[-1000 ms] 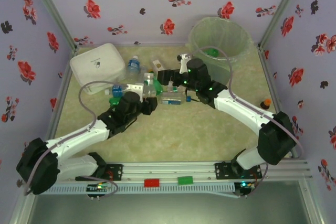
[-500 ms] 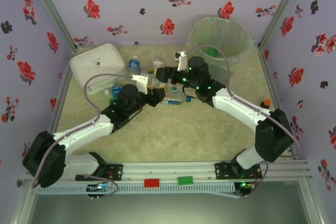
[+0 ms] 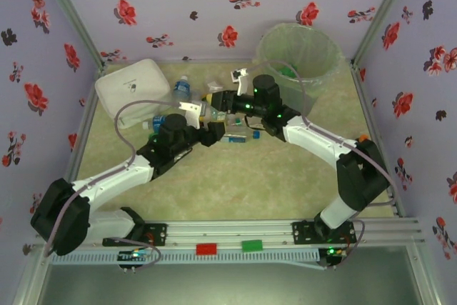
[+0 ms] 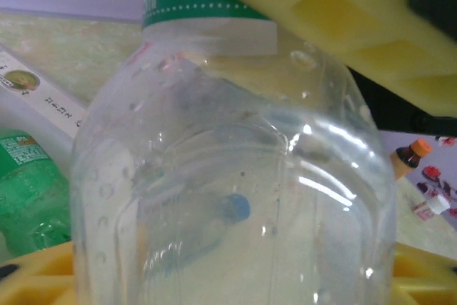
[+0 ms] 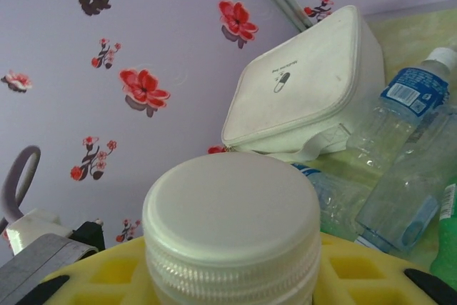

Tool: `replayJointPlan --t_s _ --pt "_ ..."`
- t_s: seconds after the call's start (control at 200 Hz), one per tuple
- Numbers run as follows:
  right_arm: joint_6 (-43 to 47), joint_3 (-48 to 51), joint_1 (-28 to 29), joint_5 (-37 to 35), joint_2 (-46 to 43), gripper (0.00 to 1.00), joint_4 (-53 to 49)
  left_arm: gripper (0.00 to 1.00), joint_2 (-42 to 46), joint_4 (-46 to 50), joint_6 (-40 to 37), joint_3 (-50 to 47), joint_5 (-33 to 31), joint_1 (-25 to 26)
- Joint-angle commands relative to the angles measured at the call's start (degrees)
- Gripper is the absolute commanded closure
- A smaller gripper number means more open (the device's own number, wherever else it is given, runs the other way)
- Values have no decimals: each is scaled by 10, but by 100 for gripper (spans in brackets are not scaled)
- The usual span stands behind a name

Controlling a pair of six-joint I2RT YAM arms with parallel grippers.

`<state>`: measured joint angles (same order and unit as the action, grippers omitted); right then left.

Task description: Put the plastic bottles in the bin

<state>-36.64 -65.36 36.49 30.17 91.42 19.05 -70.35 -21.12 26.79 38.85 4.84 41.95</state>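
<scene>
Left gripper [image 3: 201, 117] clamped across a clear, green-labelled bottle [image 4: 235, 191], held mid-table. Right gripper [image 3: 217, 101] meets it, a white cap [image 5: 232, 212] against its yellow fingers [image 5: 371, 276]; grip not discernible. Step: apparent handover. Next: right arm must secure the bottle and swing to the bin [image 3: 334, 62], far right.

Scattered clear bottles [image 3: 181, 89], translucent bin [image 3: 323, 62] far right

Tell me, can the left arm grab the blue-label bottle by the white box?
Probably not yet: the left gripper is shut on a clear bottle. The blue-label bottle by the white box lies near it with nothing seen between, so once emptied it likely could.
</scene>
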Motion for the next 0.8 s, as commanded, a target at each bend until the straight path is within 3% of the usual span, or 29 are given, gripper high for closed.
replayJointPlan --t_s 0.0,0.11,0.315,0.475,0.575,0.795 --pt "-17 -17 -14 -17 -4 73 -5 17 11 -42 -6 5 19 -2" --pt "16 -33 -27 -39 -19 74 -54 0 34 -42 7 -10 -6 -13" --pt "134 -116 -55 -152 -64 74 -203 0 108 -26 60 -71 -109 -60" --pt "214 -191 -79 -272 -82 75 -266 0 137 84 117 -80 -215 -89" --pt "254 -231 -94 -348 -82 78 -271 0 136 114 146 -84 -220 -103" --pt "316 -292 -140 -417 -48 79 -254 0 121 126 164 -85 -218 -103"
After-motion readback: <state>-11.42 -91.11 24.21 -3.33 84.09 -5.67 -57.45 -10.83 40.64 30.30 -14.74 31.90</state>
